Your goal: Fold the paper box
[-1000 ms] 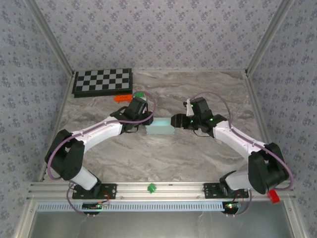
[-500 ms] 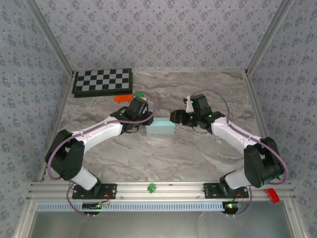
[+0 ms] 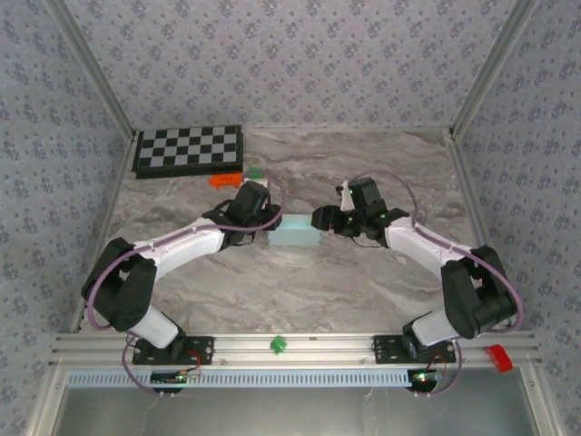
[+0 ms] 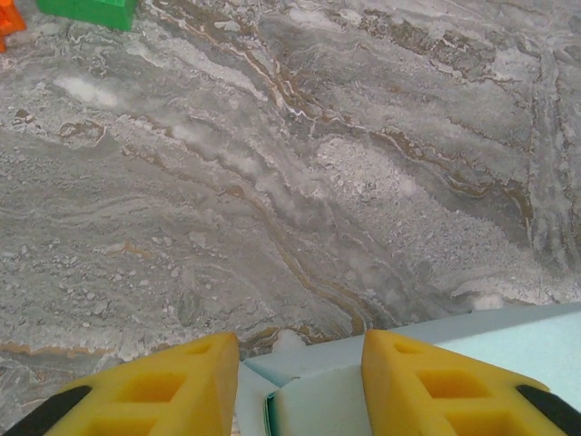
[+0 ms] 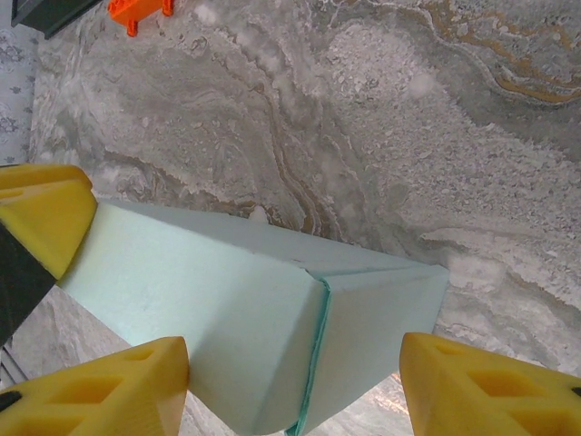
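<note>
With the left gripper (image 3: 270, 229), half closed, pinching one end of the paper box (image 3: 296, 234): pale mint card packed between its two yellow fingers (image 4: 154, 386) and touching both. With the right gripper (image 3: 318, 221), spread wide, straddling the opposite end of the box without clamping it; a sliver of marble visible between the card and one finger. Held up above the grey marble table (image 3: 363, 282), folded into a small rectangular shape, directly between the two grippers. Just ahead of the right gripper's fingertips, a flap edge running down the box's end face. Past those fingertips, at the box's far end, one yellow finger of the left gripper against the upper corner. Beyond the left gripper, near it: a green block (image 3: 256, 173) and an orange piece (image 3: 222, 179) just beside it. Farther out and to the left of that gripper, well apart: a black-and-white checkerboard (image 3: 188, 150).
</note>
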